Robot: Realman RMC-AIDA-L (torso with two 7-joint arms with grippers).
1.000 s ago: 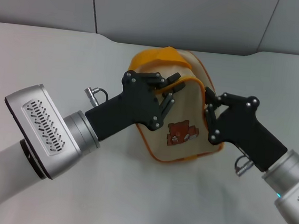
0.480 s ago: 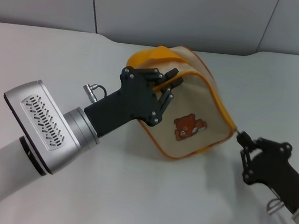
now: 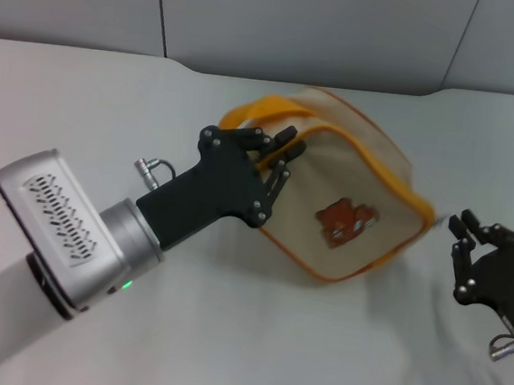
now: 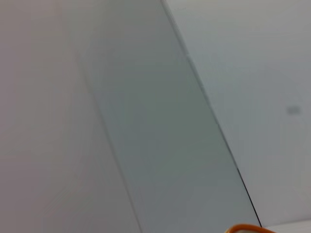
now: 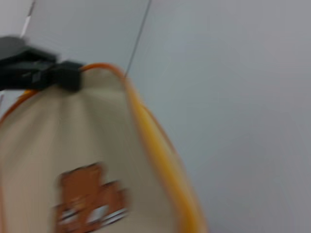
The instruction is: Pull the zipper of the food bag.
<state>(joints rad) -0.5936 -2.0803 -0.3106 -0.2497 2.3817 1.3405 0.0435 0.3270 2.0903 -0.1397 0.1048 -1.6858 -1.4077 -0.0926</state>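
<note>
holding the food bag on the worktop

lying on its side near the middle of the pale worktop [image 3: 225, 335], the food bag [image 3: 353, 188]: beige cloth, orange trim, a brown bear print [image 3: 345, 221] facing up. sits tipped, with one corner pointing toward the robot's right. yellow strap handle [image 3: 256, 112] curls over the end on the robot's left.

left gripper [image 3: 280, 158]: black, reaching in from the robot's left, jaws closed on the food bag at the trimmed edge just under the strap handle. fingers [image 3: 284, 170] press against the cloth there.

right gripper [image 3: 467, 240]: low at the robot's right edge of the head view, just beside the pointed corner of the food bag but not touching it. jaws look nearly closed and hold nothing.

zipper [image 3: 370, 158]: runs along the orange trimmed edge on top. cannot tell where the small metal pull tab is, and cannot tell how far the zip is open.

from the right wrist view: bear print and orange trim close up, with the left gripper dark at the far end of the food bag. from the left wrist view: only a grey wall [image 4: 155, 116] and a tiny bit of orange at the edge.
</note>
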